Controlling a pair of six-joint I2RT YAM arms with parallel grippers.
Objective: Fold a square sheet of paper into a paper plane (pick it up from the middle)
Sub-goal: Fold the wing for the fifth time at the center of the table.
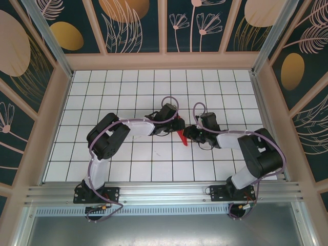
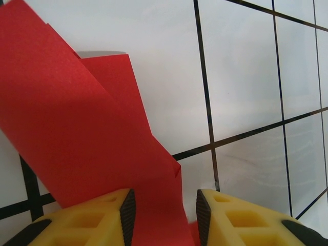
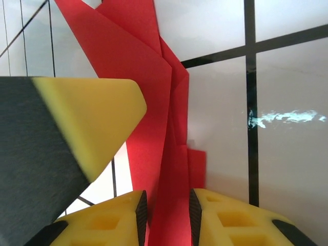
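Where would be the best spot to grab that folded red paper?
Probably the narrow creased strip of the red paper, where the layers stack and it looks stiffest. Come in from its end, in line with the crease, one tool finger on each face. The broad flap looks thin and floppy.

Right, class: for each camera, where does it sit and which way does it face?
Top external: above and behind, looking down at the tiled table; left arm and right arm show, with the red paper between them.
Left wrist: on the left arm, looking past the left fingers at the paper.
Right wrist: on the right arm, looking past the right fingers at the paper.
Shared: all three see the red paper.
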